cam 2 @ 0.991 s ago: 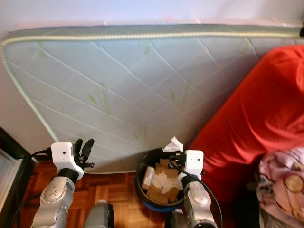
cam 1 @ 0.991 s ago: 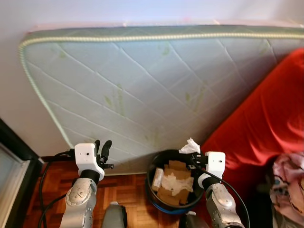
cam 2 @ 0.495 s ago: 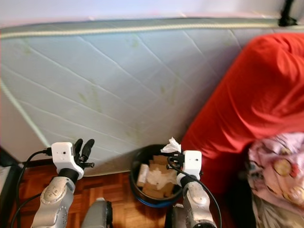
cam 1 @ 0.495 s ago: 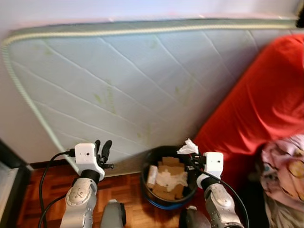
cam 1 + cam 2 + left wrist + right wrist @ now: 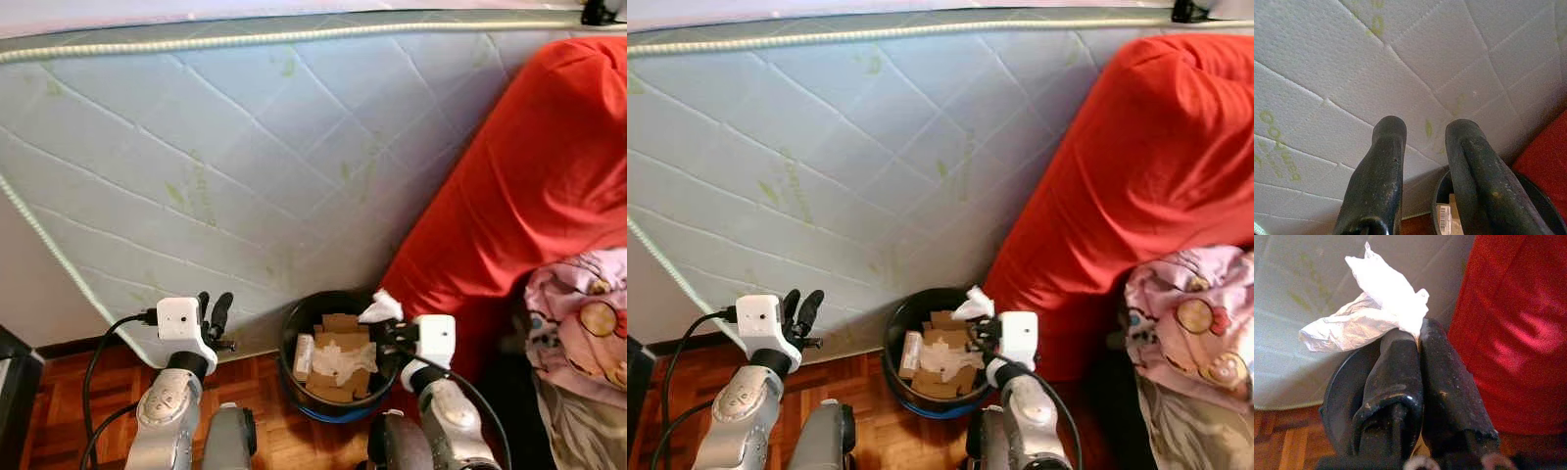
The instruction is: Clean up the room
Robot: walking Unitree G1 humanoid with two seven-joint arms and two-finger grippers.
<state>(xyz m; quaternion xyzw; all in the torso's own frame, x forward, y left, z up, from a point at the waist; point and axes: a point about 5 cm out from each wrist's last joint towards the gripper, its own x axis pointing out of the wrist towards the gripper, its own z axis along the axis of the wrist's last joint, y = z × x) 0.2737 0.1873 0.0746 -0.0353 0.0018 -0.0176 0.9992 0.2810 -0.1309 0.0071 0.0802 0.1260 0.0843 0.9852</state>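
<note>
Crumpled white tissue (image 5: 1382,308) pinched in rt pincer (image 5: 1415,340).

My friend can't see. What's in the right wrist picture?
Two black fingers pinch a crumpled white tissue above a black bin. A pale mattress stands behind, and a red cover hangs beside.

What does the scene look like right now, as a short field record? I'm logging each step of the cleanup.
right tool: shut on the crumpled tissue, held at the bin's near right rim
left tool: open, holding nothing, raised before the mattress
bin: black, on the wood floor, holding cardboard scraps and paper
mattress: propped against the wall behind the bin
red cover: right of the bin
</note>
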